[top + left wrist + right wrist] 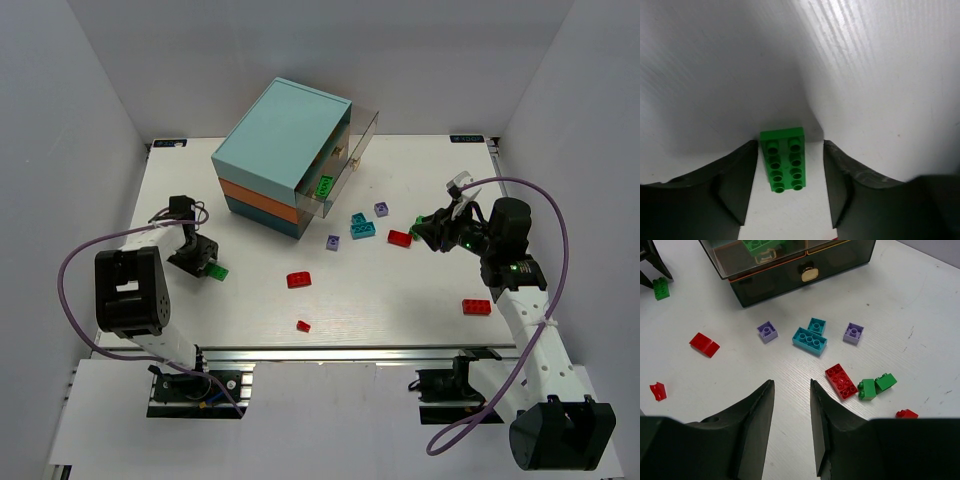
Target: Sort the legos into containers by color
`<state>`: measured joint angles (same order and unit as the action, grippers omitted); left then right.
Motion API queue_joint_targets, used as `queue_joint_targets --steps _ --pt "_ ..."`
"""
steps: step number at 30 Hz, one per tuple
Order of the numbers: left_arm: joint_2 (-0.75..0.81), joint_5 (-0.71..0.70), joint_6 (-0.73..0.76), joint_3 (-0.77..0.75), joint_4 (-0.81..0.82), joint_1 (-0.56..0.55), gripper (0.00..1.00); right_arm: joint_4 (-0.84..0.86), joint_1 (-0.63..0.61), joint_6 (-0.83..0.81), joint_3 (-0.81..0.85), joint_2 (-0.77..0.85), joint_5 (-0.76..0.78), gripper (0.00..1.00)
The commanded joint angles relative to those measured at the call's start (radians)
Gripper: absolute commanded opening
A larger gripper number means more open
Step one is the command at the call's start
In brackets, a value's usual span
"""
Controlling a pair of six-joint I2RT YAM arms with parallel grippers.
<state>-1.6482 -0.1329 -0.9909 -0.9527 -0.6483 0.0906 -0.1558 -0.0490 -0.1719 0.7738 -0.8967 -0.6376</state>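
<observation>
My left gripper (791, 146) is open and low over the table, its jaws on either side of a green lego (785, 159) that lies flat, with gaps on both sides. The top view shows this lego (218, 271) by the left gripper (205, 262). My right gripper (791, 385) is open, empty and above the table. Beyond it lie a red lego (841, 381), two green legos (867, 389), a teal pair (812, 337) and two lavender legos (767, 331). The chest (285, 150) has its top drawer (345, 160) pulled out, with a green lego (325, 186) in it.
More red legos (476, 307) lie at mid-table (299, 280), near the front edge (303, 326) and at the right beside the right arm. White walls close in the table on three sides. A purple cable loops off each arm.
</observation>
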Motion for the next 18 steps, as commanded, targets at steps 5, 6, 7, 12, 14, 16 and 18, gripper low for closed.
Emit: queue_joint_targets --steps 5,6,7,12,14,16,18 --pt "-0.056 -0.037 0.083 0.006 -0.016 0.008 0.74 0.038 0.009 -0.003 -0.004 0.005 0.000 0.40" --pt "-0.058 -0.042 0.092 0.008 -0.019 0.008 0.74 0.038 0.009 -0.003 -0.002 0.007 0.001 0.40" --pt "-0.062 -0.053 0.093 0.009 -0.019 0.008 0.75 0.038 0.008 -0.002 -0.002 0.005 0.000 0.40" --pt "-0.142 -0.065 0.118 -0.034 -0.076 0.008 0.71 0.038 0.009 -0.003 -0.004 0.015 0.004 0.40" --pt "-0.154 -0.079 0.118 -0.043 -0.088 -0.012 0.69 0.039 0.011 -0.002 -0.004 0.018 0.004 0.40" --pt "-0.153 -0.089 0.118 -0.034 -0.083 -0.012 0.64 0.039 0.011 0.000 -0.004 0.021 0.001 0.41" --pt "-0.153 -0.094 0.120 -0.021 -0.079 -0.012 0.59 0.039 0.014 0.002 -0.004 0.022 -0.002 0.40"
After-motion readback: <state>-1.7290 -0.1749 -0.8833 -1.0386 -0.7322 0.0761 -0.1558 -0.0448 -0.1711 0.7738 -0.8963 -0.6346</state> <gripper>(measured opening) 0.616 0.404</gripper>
